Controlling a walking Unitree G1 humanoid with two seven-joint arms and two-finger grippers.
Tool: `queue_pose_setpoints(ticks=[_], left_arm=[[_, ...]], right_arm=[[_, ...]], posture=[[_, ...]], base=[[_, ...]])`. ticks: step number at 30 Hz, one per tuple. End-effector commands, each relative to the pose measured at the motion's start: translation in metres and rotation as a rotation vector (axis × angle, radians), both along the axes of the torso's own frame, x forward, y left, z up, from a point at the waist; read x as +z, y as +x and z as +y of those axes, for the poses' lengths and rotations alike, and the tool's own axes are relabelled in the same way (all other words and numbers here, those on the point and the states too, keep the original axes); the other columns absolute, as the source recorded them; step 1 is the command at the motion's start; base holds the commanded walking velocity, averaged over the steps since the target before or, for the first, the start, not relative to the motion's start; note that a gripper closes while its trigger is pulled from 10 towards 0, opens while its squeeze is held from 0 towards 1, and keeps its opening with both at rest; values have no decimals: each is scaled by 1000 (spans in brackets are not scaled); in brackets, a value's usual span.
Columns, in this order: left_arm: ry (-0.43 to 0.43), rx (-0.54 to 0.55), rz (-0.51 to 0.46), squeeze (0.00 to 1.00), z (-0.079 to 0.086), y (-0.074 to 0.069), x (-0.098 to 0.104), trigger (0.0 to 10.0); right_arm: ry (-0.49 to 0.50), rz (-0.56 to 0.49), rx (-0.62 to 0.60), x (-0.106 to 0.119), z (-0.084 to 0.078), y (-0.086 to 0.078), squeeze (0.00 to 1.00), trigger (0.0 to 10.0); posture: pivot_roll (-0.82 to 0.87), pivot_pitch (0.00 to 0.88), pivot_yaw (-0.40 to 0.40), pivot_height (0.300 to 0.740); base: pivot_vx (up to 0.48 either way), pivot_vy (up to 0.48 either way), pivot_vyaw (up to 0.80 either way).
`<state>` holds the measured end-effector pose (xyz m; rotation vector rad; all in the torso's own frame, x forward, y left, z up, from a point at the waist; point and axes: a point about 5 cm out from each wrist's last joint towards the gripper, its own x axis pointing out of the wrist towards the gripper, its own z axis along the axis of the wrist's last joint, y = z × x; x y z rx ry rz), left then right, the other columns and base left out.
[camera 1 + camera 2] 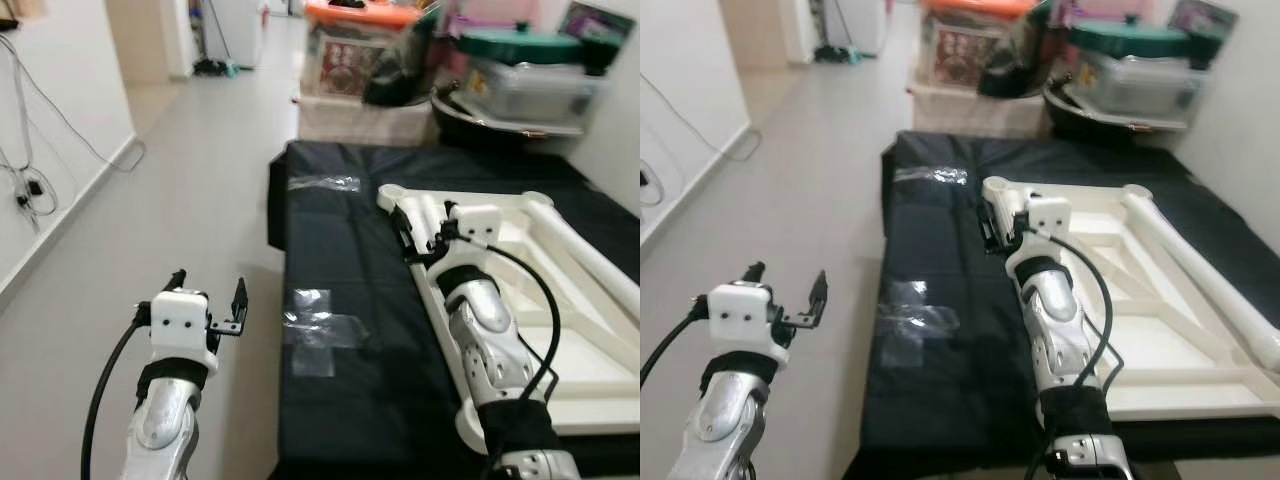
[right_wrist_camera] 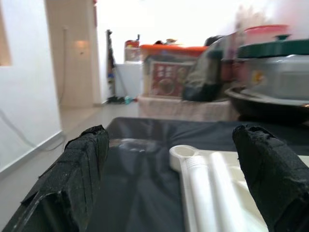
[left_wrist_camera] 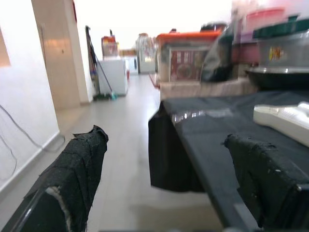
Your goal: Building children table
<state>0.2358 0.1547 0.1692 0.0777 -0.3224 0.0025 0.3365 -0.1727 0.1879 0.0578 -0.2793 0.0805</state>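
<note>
A white children's table (image 1: 585, 375) lies upside down on a black cloth (image 1: 340, 260) that covers a low surface. White legs lie along the sides of its frame. My right gripper (image 1: 420, 232) hovers open over the frame's far left corner (image 2: 182, 152). The white rail (image 2: 207, 183) runs between its wide-spread fingers (image 2: 77, 179) without touching them. My left gripper (image 1: 208, 290) is open and holds nothing. It is raised above the floor, left of the cloth's edge.
Clear tape patches (image 1: 320, 325) stick to the cloth. Stacked storage boxes (image 1: 360, 60), a green-lidded bin (image 1: 520, 70) and a dark basin (image 1: 490, 115) crowd the back. Cables (image 1: 30, 180) hang on the left wall. Grey floor (image 1: 190, 190) runs down a hallway.
</note>
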Motion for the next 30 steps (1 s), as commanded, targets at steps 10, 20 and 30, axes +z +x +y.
queue_pose_setpoints(ticks=[10, 20, 30], left_arm=[[46, -37, 36, 0, -6, 0, -9, 10000], [41, -45, 54, 0, -6, 2, -14, 10000], [35, -27, 50, 0, -5, 3, -15, 10000]], right_arm=[[16, -23, -4, 11, 11, -7, 0, 10000], [-1, -28, -22, 6, 16, -15, 0, 10000], [-13, 9, -41, 5, 9, -11, 0, 10000]], posture=[[63, 0, -78, 740], [47, 0, -51, 740], [56, 0, -66, 740]], base=[[0, -458, 0], [0, -456, 0], [0, -227, 0]])
